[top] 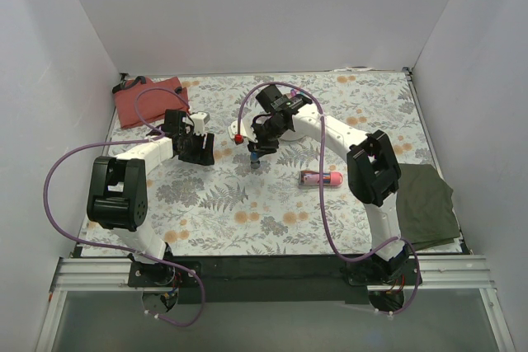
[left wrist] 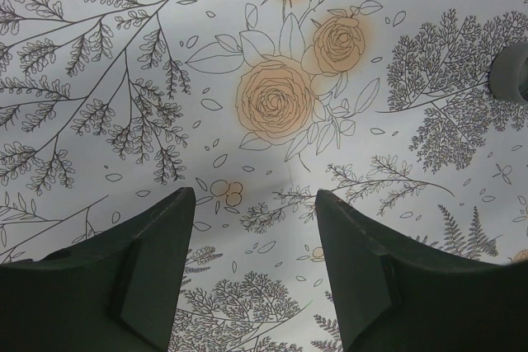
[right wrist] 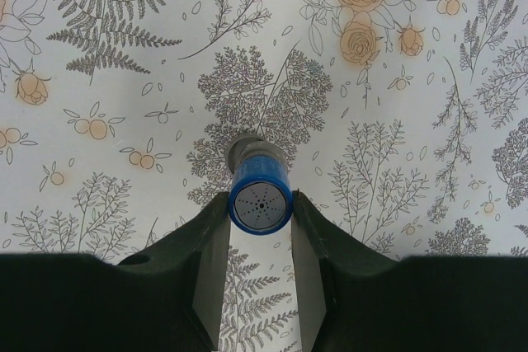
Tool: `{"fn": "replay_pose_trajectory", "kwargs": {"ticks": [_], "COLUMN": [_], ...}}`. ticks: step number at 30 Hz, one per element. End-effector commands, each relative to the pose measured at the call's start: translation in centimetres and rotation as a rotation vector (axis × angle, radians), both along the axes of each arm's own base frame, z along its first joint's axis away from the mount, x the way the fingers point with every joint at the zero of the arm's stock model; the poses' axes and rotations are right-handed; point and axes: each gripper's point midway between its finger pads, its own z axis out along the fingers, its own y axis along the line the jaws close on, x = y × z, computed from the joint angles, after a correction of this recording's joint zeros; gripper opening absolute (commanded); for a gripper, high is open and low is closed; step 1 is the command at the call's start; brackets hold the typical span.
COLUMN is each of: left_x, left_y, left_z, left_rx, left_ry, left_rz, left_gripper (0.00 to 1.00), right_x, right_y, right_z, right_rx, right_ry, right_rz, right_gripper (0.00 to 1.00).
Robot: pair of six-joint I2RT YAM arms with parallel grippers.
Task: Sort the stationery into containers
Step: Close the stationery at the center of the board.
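Observation:
My right gripper (top: 256, 154) is shut on a small blue cylinder (right wrist: 260, 195), held upright by its top end, with its grey lower end close to the floral tablecloth. In the right wrist view the right gripper (right wrist: 260, 206) has one finger on each side of the cylinder. My left gripper (top: 199, 151) is open and empty, low over the cloth; its fingers (left wrist: 165, 237) frame bare cloth. A pink tube (top: 320, 178) lies to the right of the right gripper. The red pouch (top: 148, 100) lies at the far left. The white tub and the pens are partly hidden behind my right arm.
A folded dark green cloth (top: 426, 204) lies at the table's right edge. White walls close in the table on three sides. A grey round thing (left wrist: 510, 73) is cut off at the right edge of the left wrist view.

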Motion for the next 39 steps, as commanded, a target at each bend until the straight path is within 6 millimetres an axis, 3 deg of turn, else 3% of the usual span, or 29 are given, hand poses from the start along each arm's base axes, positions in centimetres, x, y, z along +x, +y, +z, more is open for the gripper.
{"fn": "replay_pose_trajectory", "kwargs": {"ticks": [1,23,39], "left_x": [0.5,0.0,0.0], "left_y": [-0.2,-0.9,-1.1], "left_z": [0.9,0.4,0.1], "left_rx": [-0.001,0.011,0.002], "left_ry": [-0.044,-0.033,-0.023], "left_rz": [-0.013,-0.037,-0.044], "left_gripper": [0.6,0.6,0.6], "right_x": [-0.7,-1.2,0.1], "right_y": [0.1,-0.1,0.8], "right_z": [-0.4,-2.8,0.0], "right_rx": [0.002,-0.033,0.035], "right_ry": [0.037,0.046,0.03], "right_rz": [0.01,0.031,0.026], "right_gripper": [0.02,0.02,0.01]}}
